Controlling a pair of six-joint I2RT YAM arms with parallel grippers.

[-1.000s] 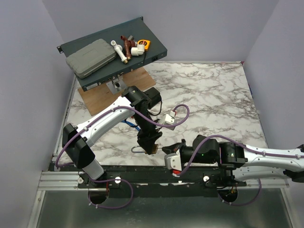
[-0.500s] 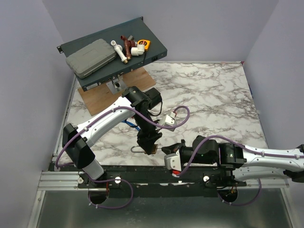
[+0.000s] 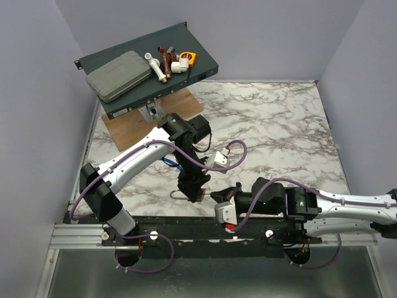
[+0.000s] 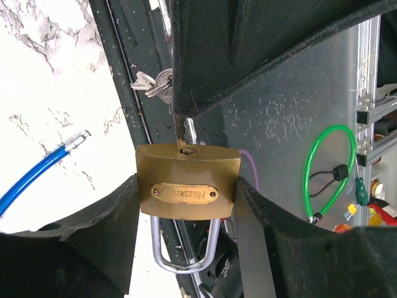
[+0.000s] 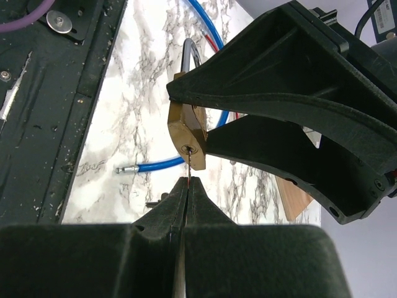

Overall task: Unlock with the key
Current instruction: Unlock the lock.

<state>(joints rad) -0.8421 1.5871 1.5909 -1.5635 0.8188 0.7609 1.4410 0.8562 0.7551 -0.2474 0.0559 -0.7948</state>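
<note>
At the near edge of the marble desk (image 3: 279, 124), the right arm's fingers (image 5: 155, 217) are pressing together on the key (image 4: 178, 130), pinching it by the head so that only its thin blade is showing. The blade is reaching sideways into the keyhole in the bottom face of the brass padlock (image 4: 186, 189), and a second small key (image 4: 144, 84) is hanging beside it. The left arm's fingers (image 4: 111, 223) are standing partly spread and clamping the padlock body from both sides, holding it above the desk with the keyhole turned towards the right arm. The silver shackle (image 4: 186, 264) is pointing away from the key, both of its legs meeting the body. Just beyond the padlock, a blue cable (image 3: 170, 162) is lying on the marble under the left arm. Farther back on the left, a wooden board (image 3: 124, 127) is lying on the desk, and above it a dark rack panel (image 3: 205, 65) is carrying a grey case (image 3: 118, 76), some pipe fittings (image 3: 162, 62) and a yellow tape measure (image 3: 188, 57).
</note>
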